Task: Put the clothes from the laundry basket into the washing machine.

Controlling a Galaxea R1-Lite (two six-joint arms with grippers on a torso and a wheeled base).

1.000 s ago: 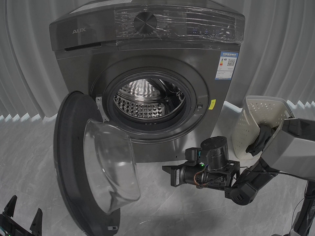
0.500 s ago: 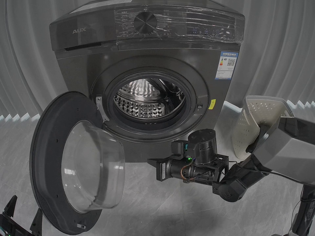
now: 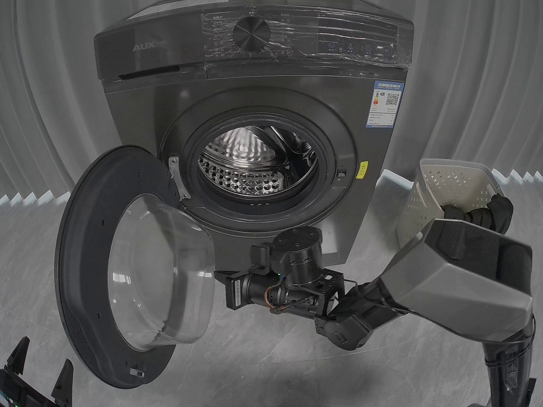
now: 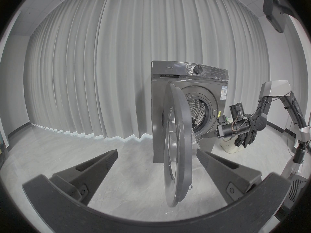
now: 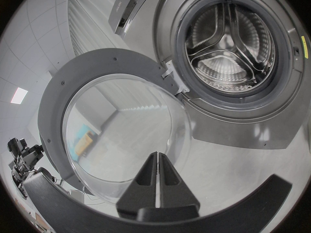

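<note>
The grey washing machine (image 3: 249,114) stands ahead with its round door (image 3: 96,255) swung wide to the left, and its drum (image 3: 254,162) shows bare metal. At the right, a white laundry basket (image 3: 452,185) leans by the machine with dark clothes (image 3: 500,210) at its rim. My right gripper (image 3: 222,277) hangs low in front of the machine. It is shut on nothing (image 5: 157,159), and its tip is close to the door's glass bowl (image 5: 126,127). My left gripper (image 3: 39,368) is low at the near left, open (image 4: 155,162), facing the door's edge (image 4: 178,146).
Grey curtains (image 3: 481,57) close off the back, with plain walls at the sides. The tiled floor (image 3: 271,363) stretches in front of the machine. The open door (image 4: 176,139) juts out between my two arms, and my right forearm (image 3: 452,278) partly covers the basket.
The door swung wider open to the left. My right gripper moved left, from near the basket towards the door's glass. The head camera shifted a little. The left gripper kept still.
</note>
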